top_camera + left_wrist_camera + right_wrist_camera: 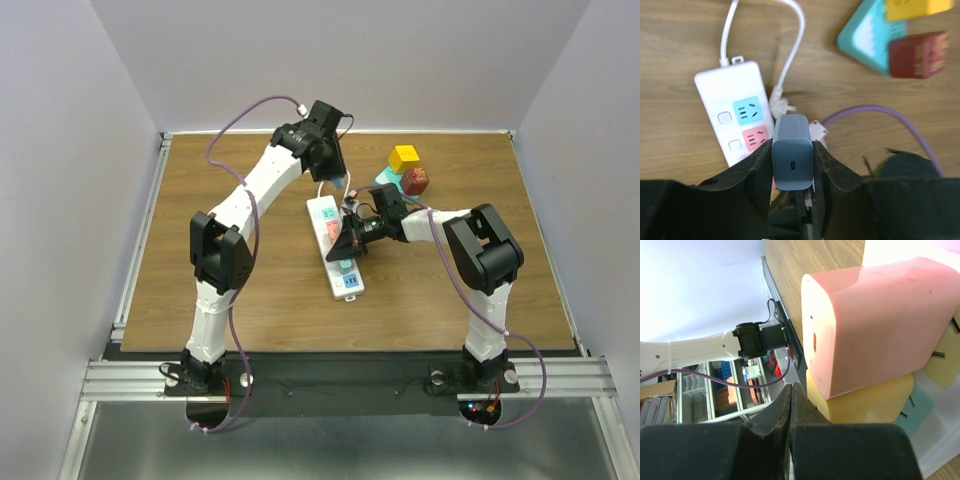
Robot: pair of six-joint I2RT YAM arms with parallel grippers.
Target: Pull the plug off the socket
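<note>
The white power strip (322, 215) lies mid-table, its thin white cord (791, 50) running off its far end. My left gripper (343, 182) hangs over that far end, shut on a blue-grey plug (792, 160), which it holds above the strip (730, 95); teal and pink outlet faces show below. The plug's prongs are hidden. My right gripper (352, 243) is shut and empty, with its tips (791, 387) down at the strip beside a pink plug (870, 325) seated on a yellow outlet face (865, 402).
A teal triangular block (865, 37), a yellow block (404, 158) and a dark red block (417, 180) stand at the back right of the strip. The right arm's purple cable (875, 111) arcs near the left gripper. Grey walls enclose the table.
</note>
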